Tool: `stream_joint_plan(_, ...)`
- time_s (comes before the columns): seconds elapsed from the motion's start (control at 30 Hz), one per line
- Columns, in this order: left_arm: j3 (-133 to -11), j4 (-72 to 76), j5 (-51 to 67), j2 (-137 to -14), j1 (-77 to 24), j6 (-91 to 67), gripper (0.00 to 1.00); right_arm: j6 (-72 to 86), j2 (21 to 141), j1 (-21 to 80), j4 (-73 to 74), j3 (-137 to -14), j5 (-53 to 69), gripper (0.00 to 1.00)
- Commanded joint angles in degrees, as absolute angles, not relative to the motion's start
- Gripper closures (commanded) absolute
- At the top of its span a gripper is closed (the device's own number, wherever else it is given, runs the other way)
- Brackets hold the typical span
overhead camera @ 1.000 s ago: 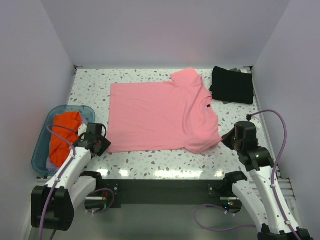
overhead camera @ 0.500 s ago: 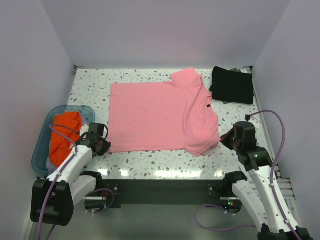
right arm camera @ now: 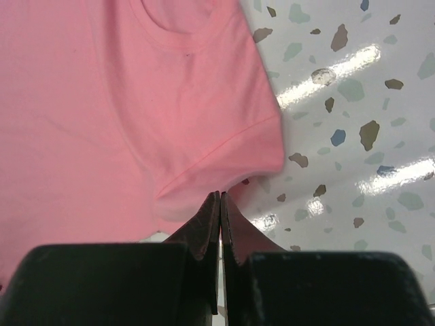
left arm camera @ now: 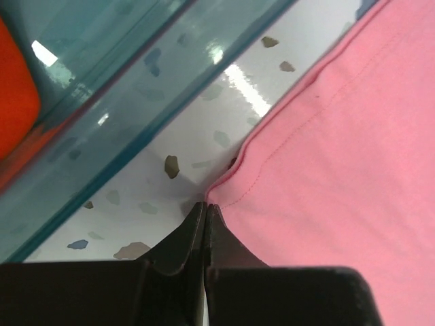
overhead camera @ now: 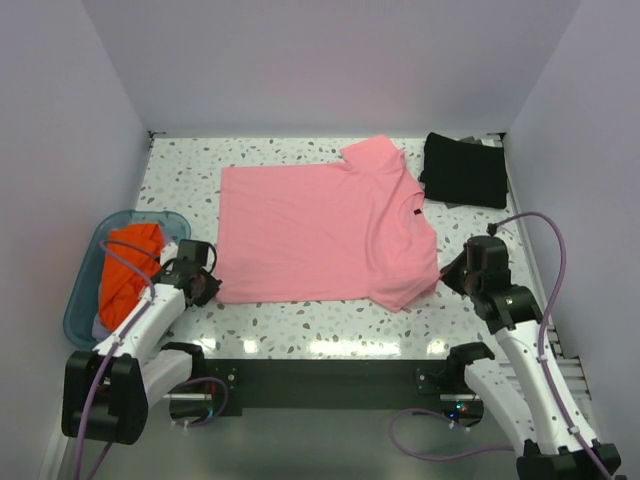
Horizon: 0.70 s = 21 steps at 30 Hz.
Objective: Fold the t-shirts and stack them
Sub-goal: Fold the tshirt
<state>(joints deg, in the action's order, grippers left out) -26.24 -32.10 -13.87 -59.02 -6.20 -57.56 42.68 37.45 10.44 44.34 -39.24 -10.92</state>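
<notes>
The salmon-pink t-shirt (overhead camera: 320, 235) lies spread flat on the table, neck to the right, with its dark neck label (overhead camera: 411, 212) showing. The black t-shirt (overhead camera: 463, 170) lies folded square at the back right. My left gripper (overhead camera: 205, 286) is shut, low at the shirt's near-left hem corner. In the left wrist view its tips (left arm camera: 206, 205) touch that corner of the pink cloth (left arm camera: 340, 170), and no cloth shows between the jaws. My right gripper (overhead camera: 452, 277) is shut at the near-right sleeve. In the right wrist view its tips (right arm camera: 219, 195) meet the edge of the sleeve (right arm camera: 224, 146).
A translucent blue tub (overhead camera: 84, 291) holding orange cloth (overhead camera: 130, 268) stands at the left edge, close beside my left arm; its wall (left arm camera: 102, 122) fills the upper left of the left wrist view. Speckled table (overhead camera: 330, 318) runs along the shirt's near edge. Walls enclose three sides.
My left gripper has closed at the shirt's hem corner. My right gripper has shifted a little up and left, toward the sleeve. The pink shirt's near-right sleeve has shifted slightly; the black shirt has not moved.
</notes>
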Motion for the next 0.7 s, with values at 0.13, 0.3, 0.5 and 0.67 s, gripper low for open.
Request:
stream_joint_plan(0.13,-35.2,-31.2,-13.3,-59.8,-6.6,-53.0,1.0,40.1,46.6,10.4,35.9,-47.0,-11.6,1.0)
stream_joint_plan(0.3,-38.1,-28.2,-12.1,-65.8,-6.5,-53.2,1.0,38.4,55.8,10.4,31.4,-51.7,-10.8,1.0)
stream_joint_plan(0.5,-42.8,-24.8,-10.1,-74.3,-5.1,-53.6,1.0,36.3,68.2,10.4,28.2,-59.2,-12.1,1.0)
stream_joint_plan(0.67,-47.9,-23.6,-8.7,-82.1,-3.3,-53.9,1.0,34.5,76.5,10.4,27.8,-66.3,-12.5,1.0)
